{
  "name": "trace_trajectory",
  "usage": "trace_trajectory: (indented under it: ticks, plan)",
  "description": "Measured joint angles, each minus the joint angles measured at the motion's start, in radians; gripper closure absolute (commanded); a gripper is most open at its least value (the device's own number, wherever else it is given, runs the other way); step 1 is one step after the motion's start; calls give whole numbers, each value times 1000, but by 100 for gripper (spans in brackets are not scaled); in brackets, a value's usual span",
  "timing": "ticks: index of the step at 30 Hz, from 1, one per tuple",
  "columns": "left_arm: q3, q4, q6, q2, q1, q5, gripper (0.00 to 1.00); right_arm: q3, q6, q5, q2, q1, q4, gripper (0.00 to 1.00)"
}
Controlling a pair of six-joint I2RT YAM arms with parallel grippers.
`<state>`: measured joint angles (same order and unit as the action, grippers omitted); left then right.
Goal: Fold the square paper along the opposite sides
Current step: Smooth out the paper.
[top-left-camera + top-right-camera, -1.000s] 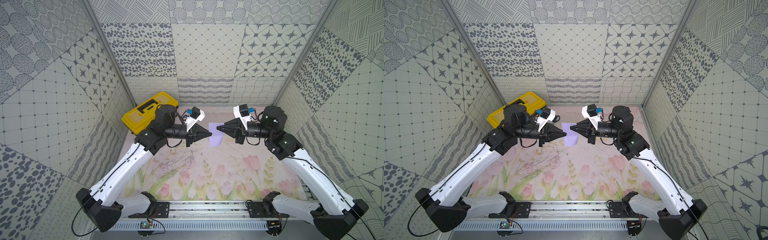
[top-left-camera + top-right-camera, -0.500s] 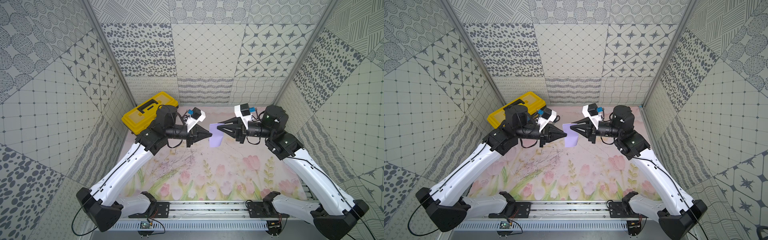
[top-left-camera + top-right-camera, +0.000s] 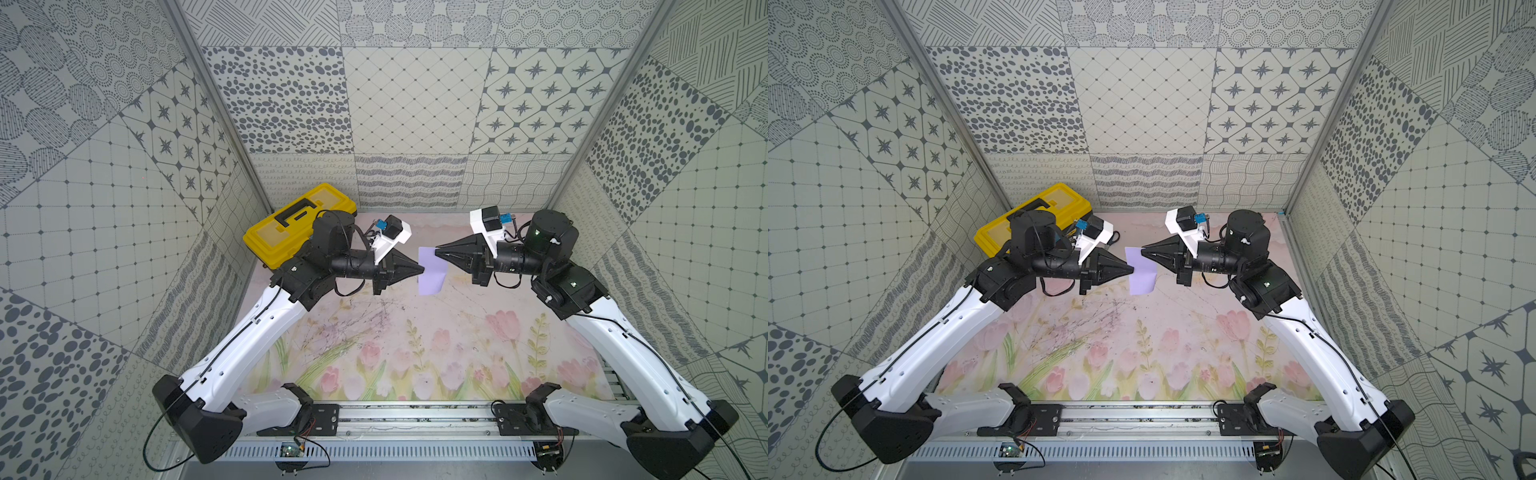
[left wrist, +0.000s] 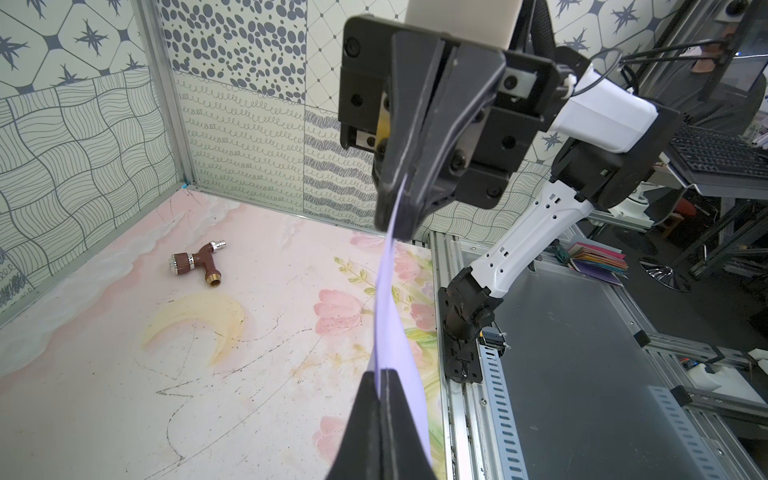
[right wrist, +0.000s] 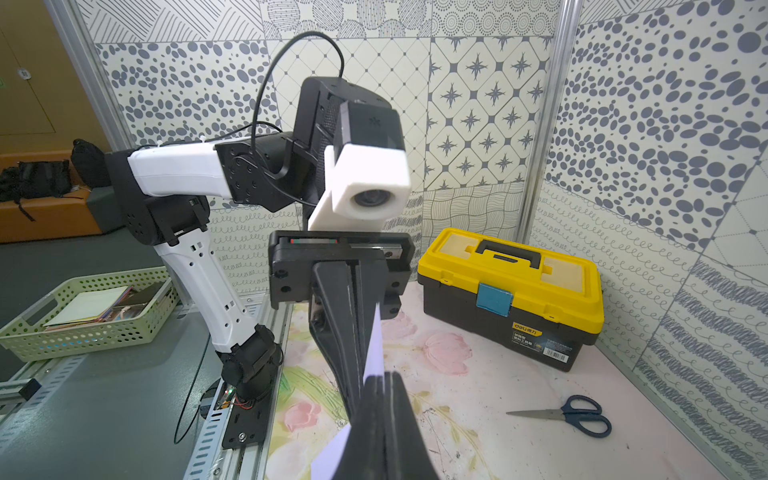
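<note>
The square paper (image 3: 431,274) (image 3: 1142,274) is a pale lavender sheet held up off the floral table between both arms, at the back middle. My left gripper (image 3: 422,270) (image 3: 1131,269) is shut on its left edge, lower down. My right gripper (image 3: 436,251) (image 3: 1143,250) is shut on its upper part from the right. In the left wrist view the paper (image 4: 390,299) runs edge-on from my left gripper (image 4: 380,372) up to the right gripper's fingers (image 4: 415,195). The right wrist view shows my right gripper (image 5: 384,376) pinching the paper (image 5: 376,345).
A yellow and black toolbox (image 3: 291,232) (image 5: 511,282) stands at the back left corner. Scissors (image 5: 569,413) lie on the table near the back wall. A brown tap fitting (image 4: 197,264) lies at the back right. A green basket (image 5: 83,311) sits off the table.
My right gripper has risen a little at the paper's upper right part, opened slightly and shut again on it. The left arm has stayed where it was.
</note>
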<state>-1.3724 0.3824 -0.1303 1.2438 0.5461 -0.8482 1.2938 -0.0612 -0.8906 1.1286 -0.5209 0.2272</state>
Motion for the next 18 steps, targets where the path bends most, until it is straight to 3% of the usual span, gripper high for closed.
trace_trajectory:
  ticks: [4,6,12,14,16,18]
  plan:
    - [0,-2,-2,4,0,0,100,0,-1,0,0,2,2,92]
    - [0,-5,-2,6,0,0,100,0,-3,0,0,5,3,100]
    - [0,-7,-3,6,0,0,100,0,-3,2,0,6,2,100]
    - [0,-7,-3,6,0,0,100,0,0,3,0,6,2,50]
    - [1,-3,-3,6,0,3,100,0,0,5,-3,8,-5,34]
    - [2,-1,-2,5,0,6,100,0,-3,5,-6,12,-14,30]
